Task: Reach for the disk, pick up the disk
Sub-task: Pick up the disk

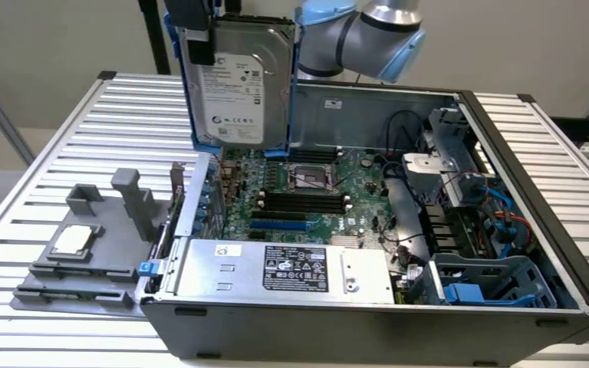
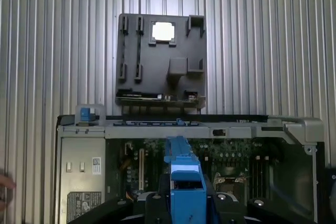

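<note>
Slatted table (image 1: 59,123), one disk (image 1: 238,80) held aloft

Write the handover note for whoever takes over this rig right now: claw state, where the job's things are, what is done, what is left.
Claw: shut on the disk.
Disk: upright in its blue carrier, lifted clear above the open computer case, over the motherboard.
Chip sits on the grey tray beside the case; the power supply is in place.
Done: reach and pick-up.
Left: nothing of this task.
</note>
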